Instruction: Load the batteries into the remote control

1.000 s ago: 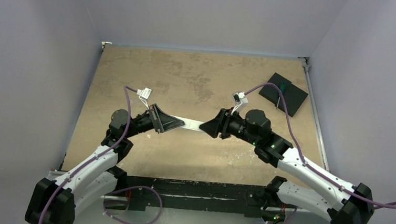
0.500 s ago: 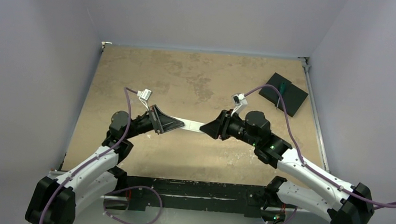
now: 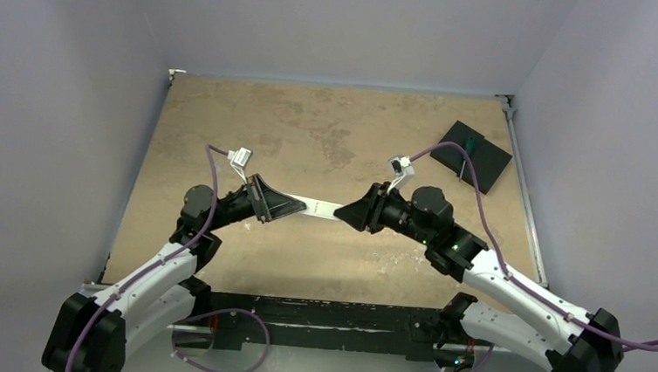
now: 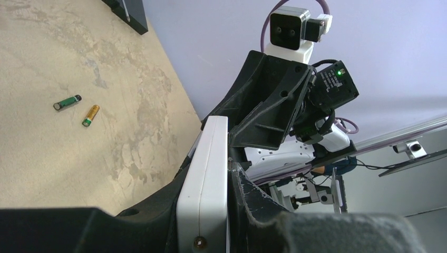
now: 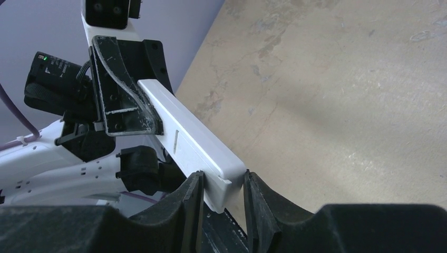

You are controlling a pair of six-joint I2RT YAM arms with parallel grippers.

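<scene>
Nothing is loaded yet: the remote (image 3: 320, 208) hangs over the table (image 3: 312, 124), clamped at one end by the left gripper (image 3: 304, 205), the right gripper (image 3: 342, 213) hugging the other (pinching or not, I cannot tell), while both batteries (image 4: 90, 115) lie loose, well apart from it.

The left arm (image 3: 158, 270) and right arm (image 3: 511, 286) are reaching inward, elbows bent, the left gripper (image 3: 305, 206) clamping one end of the remote control (image 3: 322, 208) while the right gripper (image 5: 224, 184) is pressing both sides of the other.
</scene>
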